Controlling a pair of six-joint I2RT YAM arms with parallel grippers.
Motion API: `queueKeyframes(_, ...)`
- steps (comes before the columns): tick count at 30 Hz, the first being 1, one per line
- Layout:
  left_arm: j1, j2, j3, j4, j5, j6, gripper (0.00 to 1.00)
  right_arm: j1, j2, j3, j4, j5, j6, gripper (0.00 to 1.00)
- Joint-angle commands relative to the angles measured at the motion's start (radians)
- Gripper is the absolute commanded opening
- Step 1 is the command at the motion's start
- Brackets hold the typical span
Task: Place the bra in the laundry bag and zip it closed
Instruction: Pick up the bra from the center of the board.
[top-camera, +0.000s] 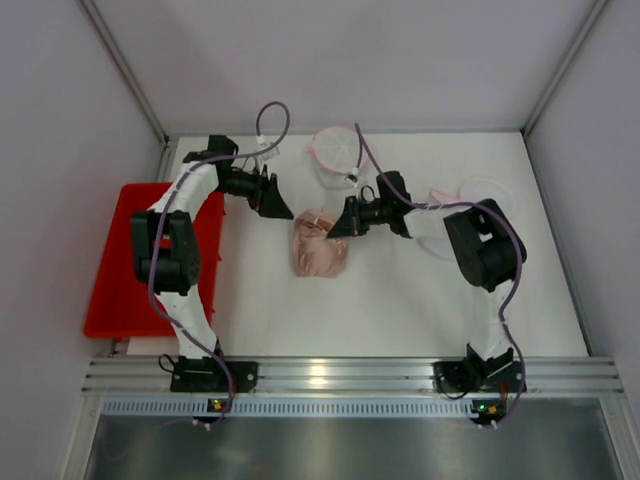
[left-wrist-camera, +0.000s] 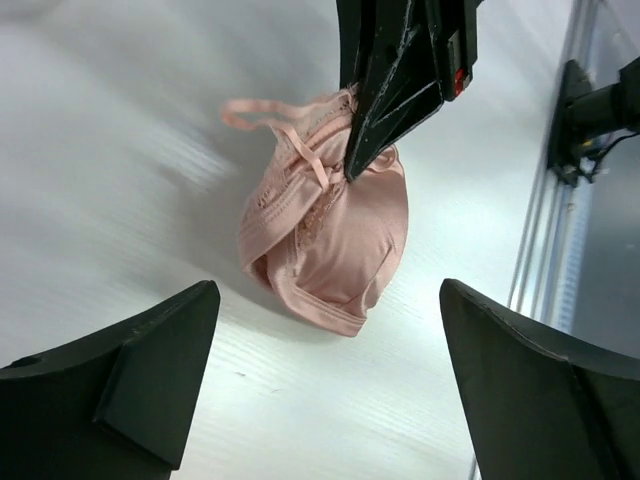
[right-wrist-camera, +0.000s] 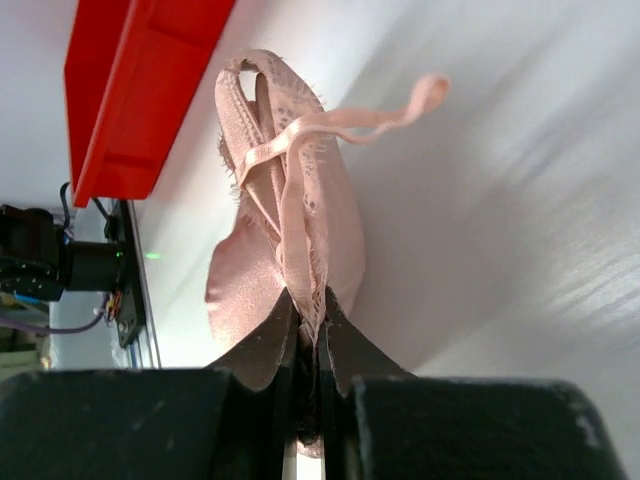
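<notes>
At the left edge lies a red tray (top-camera: 110, 280). Just right of it, the left gripper (top-camera: 280, 206) hangs with its jaws wide apart, holding nothing. The pink bra (top-camera: 320, 258) sits bunched at the centre of the table (top-camera: 400, 310). The right gripper (top-camera: 334, 230) is clamped on its upper edge. The laundry bag (top-camera: 335, 150) lies at upper centre, apart from the bra.

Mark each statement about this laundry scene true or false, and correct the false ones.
1. The right gripper is shut on the bra. True.
2. The left gripper is clamped on the bra. False: its jaws stand open beside the bra, holding nothing.
3. The bra is inside the laundry bag. False: it is outside the bag, over the middle of the table, nearer the arm bases.
4. A red tray lies at the table's left side. True.
</notes>
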Motion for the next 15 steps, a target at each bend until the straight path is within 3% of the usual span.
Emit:
queueKeyframes(1, 0.006, -0.152, -0.038, 0.004, -0.069, 0.118, 0.98, -0.001, -0.122, -0.025, 0.025, -0.053, -0.079, 0.00)
queueKeyframes(10, -0.002, -0.257, -0.133, 0.003, -0.024, 0.254, 0.98, 0.011, -0.288, -0.086, -0.061, -0.128, -0.174, 0.00)
queueKeyframes(15, -0.102, -0.316, -0.190, 0.003, -0.038, 0.308, 0.98, 0.051, -0.352, -0.088, -0.170, -0.134, -0.280, 0.00)
